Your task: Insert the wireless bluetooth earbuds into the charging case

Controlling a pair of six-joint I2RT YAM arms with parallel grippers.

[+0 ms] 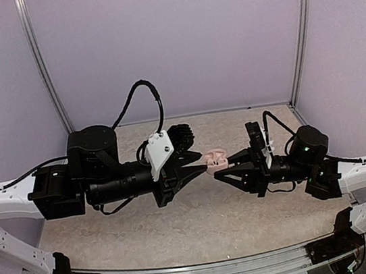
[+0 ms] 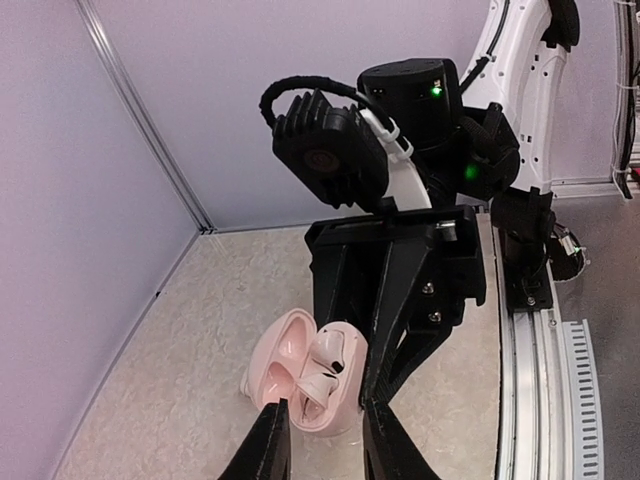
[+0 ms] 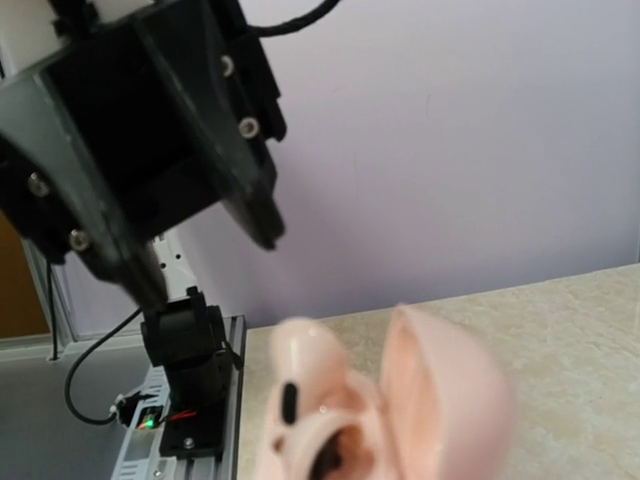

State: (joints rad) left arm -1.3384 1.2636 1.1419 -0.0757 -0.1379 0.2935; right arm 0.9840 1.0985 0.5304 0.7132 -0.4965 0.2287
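You see the right gripper clenched on the open charging case — earbud inside. The left gripper flanks it — grasp unclear.

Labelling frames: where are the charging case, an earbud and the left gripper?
charging case (image 2: 283, 345), left wrist view, inside of its open lid.
earbud (image 2: 330, 350), left wrist view, its white body.
left gripper (image 2: 327, 410), left wrist view, midway between fingertips.
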